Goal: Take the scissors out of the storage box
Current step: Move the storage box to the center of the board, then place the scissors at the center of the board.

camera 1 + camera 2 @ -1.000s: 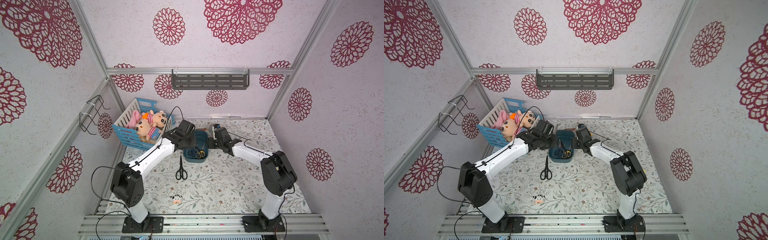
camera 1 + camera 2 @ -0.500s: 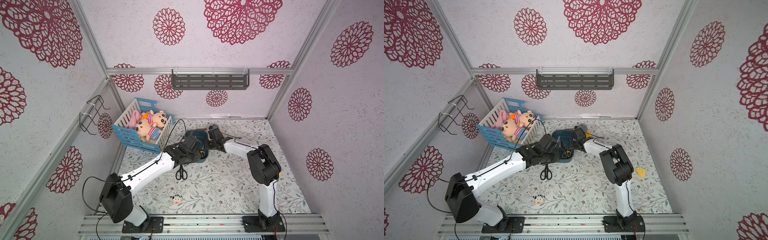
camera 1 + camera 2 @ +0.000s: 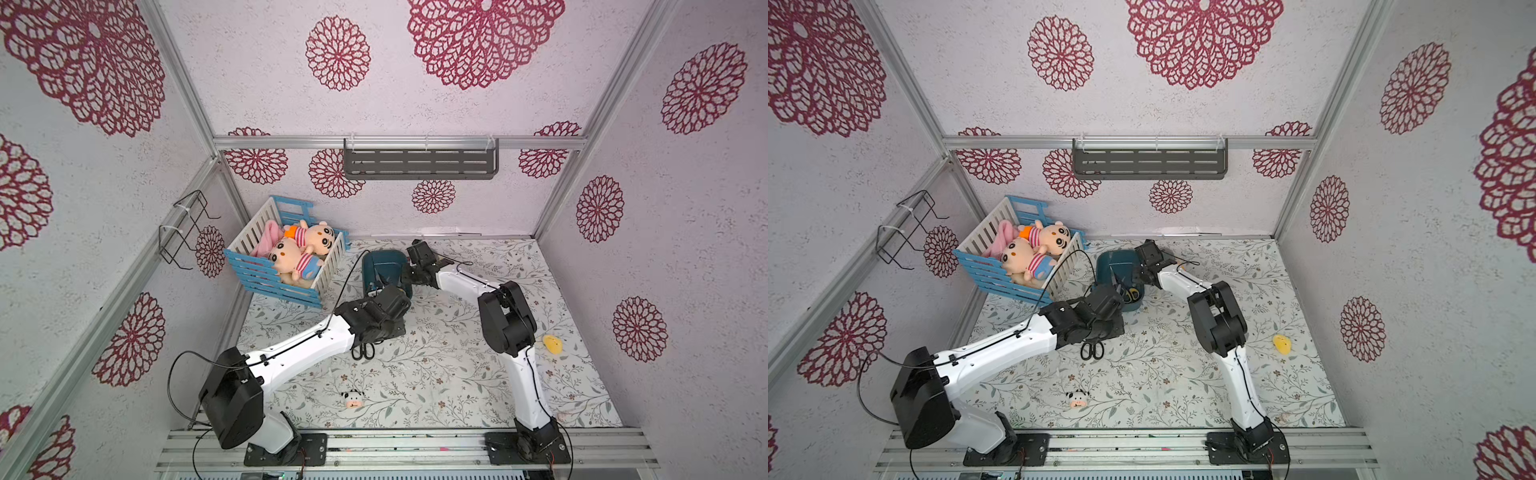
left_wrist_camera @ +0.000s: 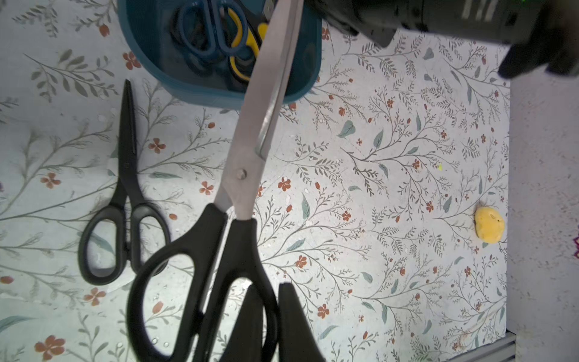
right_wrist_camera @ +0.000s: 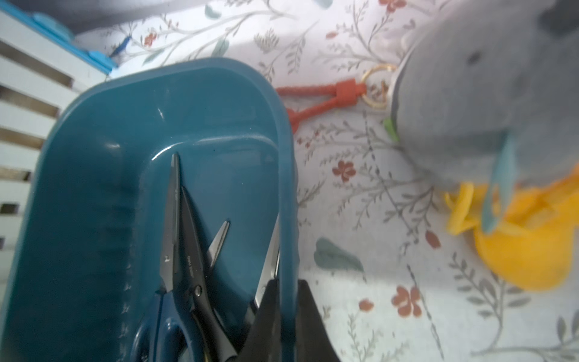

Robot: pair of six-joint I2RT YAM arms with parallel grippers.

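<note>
Low of centre in both top views, one black pair (image 3: 363,351) lies out on the table (image 3: 457,374). Above it the left gripper (image 4: 272,313) pinches a handle loop of a large pair (image 4: 241,174), held off the table. At centre the box (image 3: 384,259) holds a blue pair (image 4: 217,40), a yellow pair (image 4: 237,69) and probably two more. The right gripper (image 5: 286,294) clamps its wall. Roughly a third done.

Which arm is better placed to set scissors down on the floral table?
Left. The left end effector holds black-handled steel scissors over the table; the right end effector clamps the wall of the dark teal plastic tub.
</note>
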